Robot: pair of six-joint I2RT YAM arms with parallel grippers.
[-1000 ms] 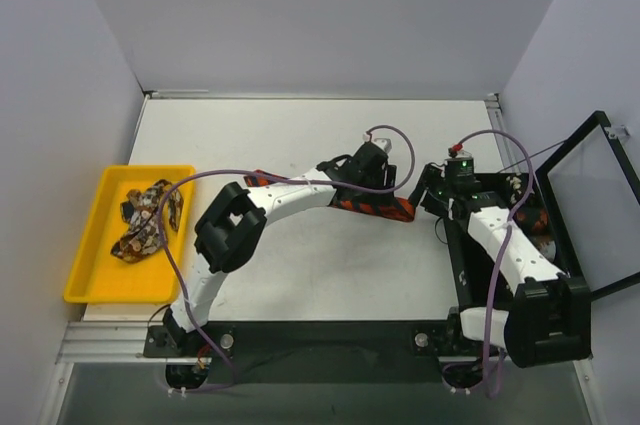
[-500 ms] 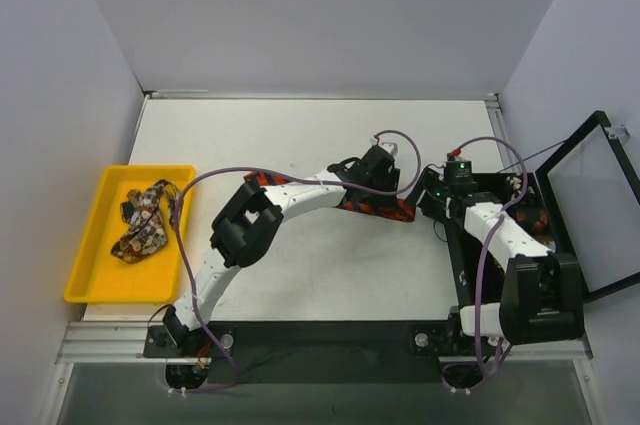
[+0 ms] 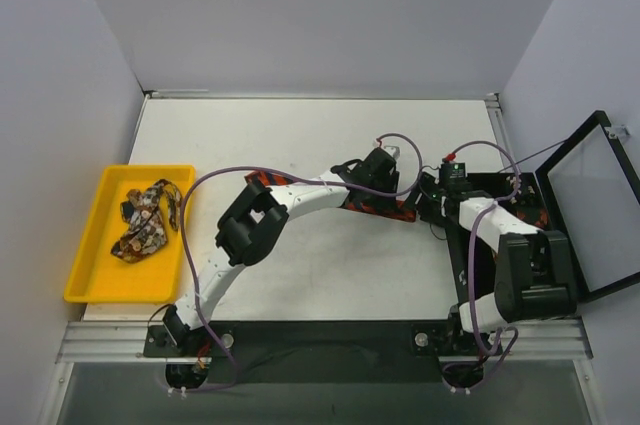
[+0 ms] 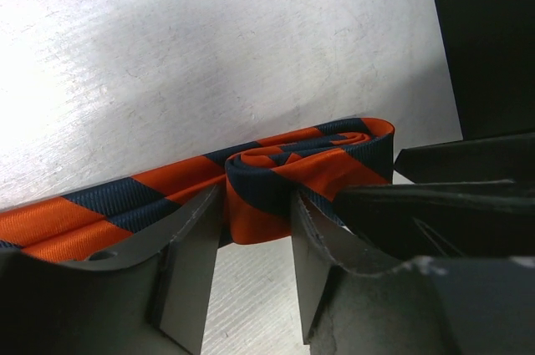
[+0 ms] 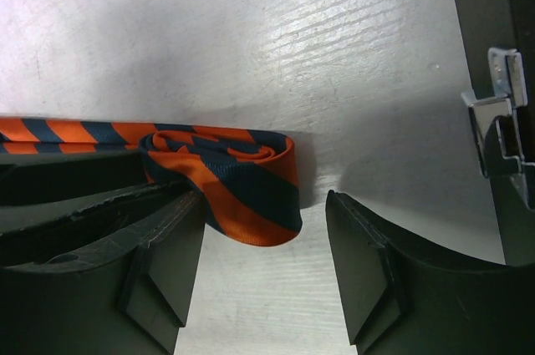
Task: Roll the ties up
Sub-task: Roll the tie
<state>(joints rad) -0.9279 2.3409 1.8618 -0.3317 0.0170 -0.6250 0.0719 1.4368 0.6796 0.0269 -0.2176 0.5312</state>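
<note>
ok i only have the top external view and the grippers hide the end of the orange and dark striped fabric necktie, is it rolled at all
Observer: Yes, the left wrist view shows the end of the orange and navy striped fabric necktie wound into a flat coil.
Operator: is the left gripper on it
Observer: The left gripper straddles the coil, a finger against each side.
Operator: and the right one
Observer: The right gripper stands open around the same coil, with bare white table showing beside one finger.
</note>
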